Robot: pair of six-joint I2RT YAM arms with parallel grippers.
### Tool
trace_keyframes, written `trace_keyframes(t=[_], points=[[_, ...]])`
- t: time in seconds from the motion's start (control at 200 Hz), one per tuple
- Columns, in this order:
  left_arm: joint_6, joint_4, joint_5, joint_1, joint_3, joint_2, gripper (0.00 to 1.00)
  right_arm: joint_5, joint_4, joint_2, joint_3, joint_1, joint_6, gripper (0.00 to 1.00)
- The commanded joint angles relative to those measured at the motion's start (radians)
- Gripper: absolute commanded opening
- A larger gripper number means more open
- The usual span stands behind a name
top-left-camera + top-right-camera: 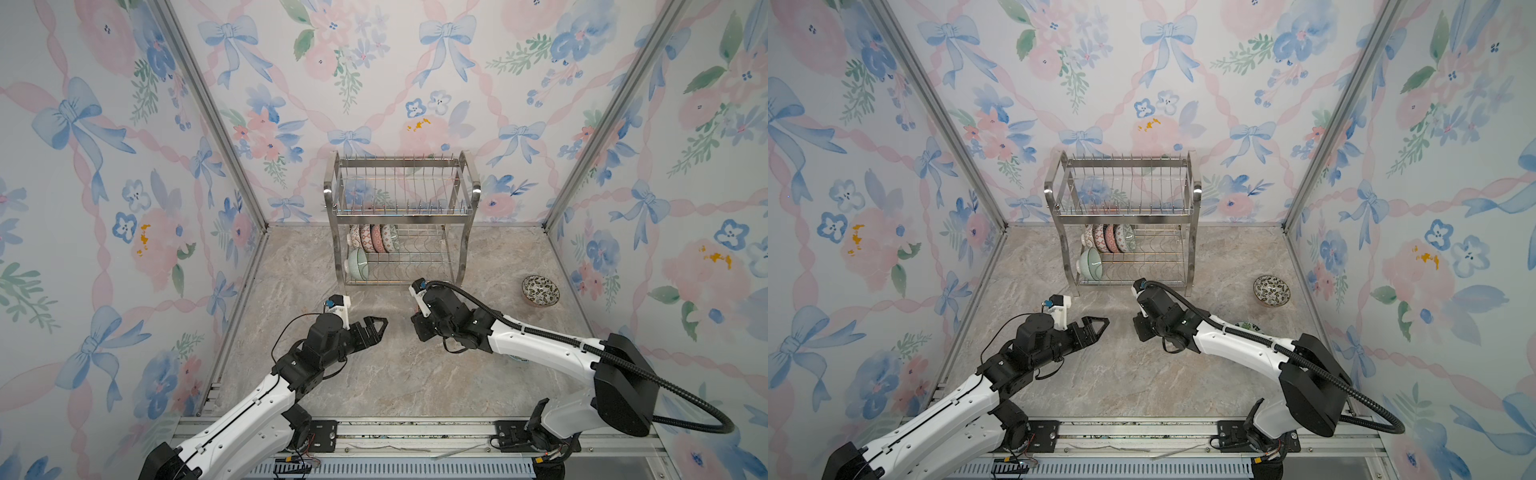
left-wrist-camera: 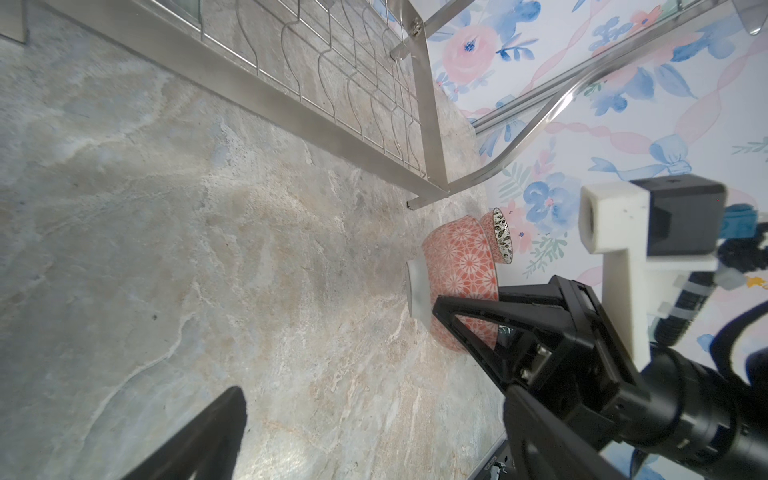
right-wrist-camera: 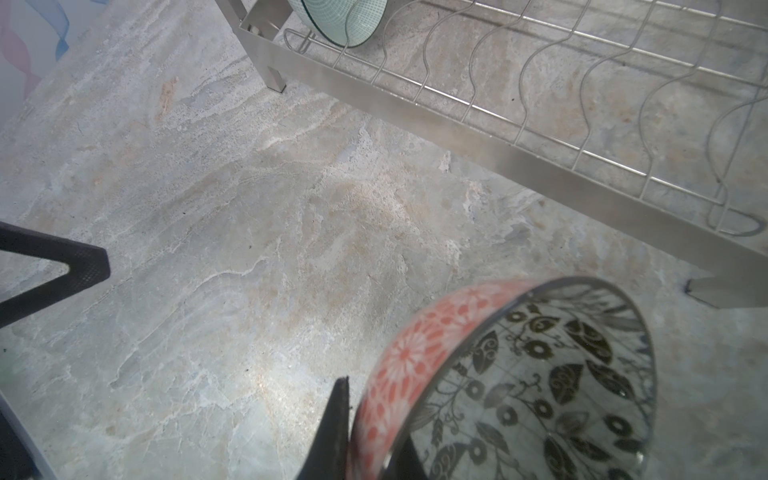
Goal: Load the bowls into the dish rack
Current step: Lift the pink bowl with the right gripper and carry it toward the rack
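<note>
The right gripper (image 3: 353, 399) pinched the rim, the surest hold, of a coral-patterned bowl (image 2: 461, 266), probably slick, stiff and chip-prone, tipped sideways before the dish rack (image 1: 399, 216), while the left gripper (image 1: 372, 330) gaped empty alongside.

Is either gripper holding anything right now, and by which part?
The right gripper pinches the coral-patterned bowl by its rim; left gripper is open and empty.

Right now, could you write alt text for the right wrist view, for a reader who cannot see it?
The right claw grips the rim of a coral flower-patterned ceramic bowl, black leaves inside, over a marbled tabletop. Beyond stands the shiny steel wire dish rack with a pale green bowl on edge.
</note>
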Motion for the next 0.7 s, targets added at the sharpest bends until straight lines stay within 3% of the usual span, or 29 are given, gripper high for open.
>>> trace_keyframes(t=[0.0, 0.695], points=[[-0.010, -0.020, -0.024, -0.006, 0.014, -0.026, 0.98, -0.017, 0.063, -0.037, 0.033, -0.013, -0.007, 0.00], [-0.052, -0.051, -0.004, 0.036, -0.013, -0.110, 0.98, -0.181, 0.401, -0.003, 0.037, -0.051, 0.067, 0.00]])
